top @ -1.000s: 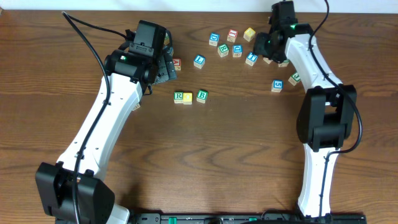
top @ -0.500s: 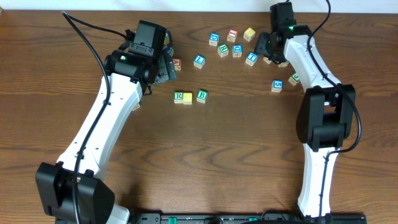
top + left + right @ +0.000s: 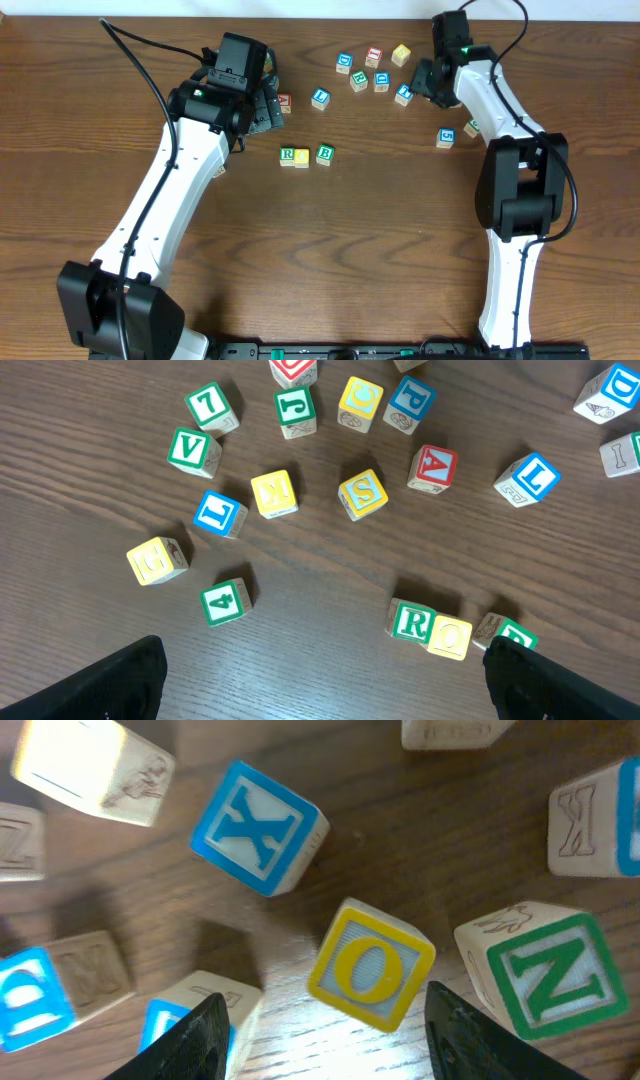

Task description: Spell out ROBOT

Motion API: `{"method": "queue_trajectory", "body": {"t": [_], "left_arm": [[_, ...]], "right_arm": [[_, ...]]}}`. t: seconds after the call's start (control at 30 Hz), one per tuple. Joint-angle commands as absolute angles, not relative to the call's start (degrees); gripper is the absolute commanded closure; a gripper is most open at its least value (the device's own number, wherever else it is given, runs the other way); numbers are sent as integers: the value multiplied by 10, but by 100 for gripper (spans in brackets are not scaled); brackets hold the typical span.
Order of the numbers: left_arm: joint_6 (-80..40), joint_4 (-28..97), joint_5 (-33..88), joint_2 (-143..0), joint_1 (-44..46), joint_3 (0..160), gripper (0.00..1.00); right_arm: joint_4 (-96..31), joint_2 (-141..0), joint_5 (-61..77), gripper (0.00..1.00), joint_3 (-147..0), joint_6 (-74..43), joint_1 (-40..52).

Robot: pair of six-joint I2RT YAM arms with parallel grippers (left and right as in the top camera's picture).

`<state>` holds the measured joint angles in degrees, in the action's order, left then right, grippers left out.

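Note:
A green R cube, a yellow O cube and a green B cube lie in a row; from overhead they are the R, O and B. My left gripper hovers open just beside them, its right finger covering part of the B. My right gripper is open over the far cluster. A second yellow O cube lies loose just ahead of it, its near corner between the fingertips. A blue-lettered cube is half hidden by one finger.
Loose cubes lie scattered: a blue X, a green N, a yellow S, a red A, a blue L and a green 4. Further cubes lie near the right arm.
My right gripper has come down slightly over the far cluster of cubes. The left arm and the R, O, B row have not moved.

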<state>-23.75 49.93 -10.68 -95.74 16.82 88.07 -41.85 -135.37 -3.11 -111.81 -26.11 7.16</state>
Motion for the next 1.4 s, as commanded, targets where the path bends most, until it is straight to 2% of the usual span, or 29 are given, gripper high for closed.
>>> {"method": "queue_trajectory", "body": {"t": [0.0, 0.23, 0.73, 1.2, 1.37], "left_arm": [[-238, 501, -112, -953, 167, 886, 0], [-238, 501, -112, -953, 167, 886, 0], [-238, 501, -112, -953, 167, 886, 0], [-238, 501, -112, -953, 167, 886, 0], [-238, 501, -112, -953, 167, 886, 0]], "right_arm": [[-403, -1361, -44, 43, -1093, -274, 68], [-352, -1361, -44, 42, -1078, -271, 65], [-298, -1361, -70, 49, -1052, -249, 60], [-297, -1361, -70, 75, -1052, -183, 62], [-308, -1350, -69, 77, -1054, -181, 62]]}}
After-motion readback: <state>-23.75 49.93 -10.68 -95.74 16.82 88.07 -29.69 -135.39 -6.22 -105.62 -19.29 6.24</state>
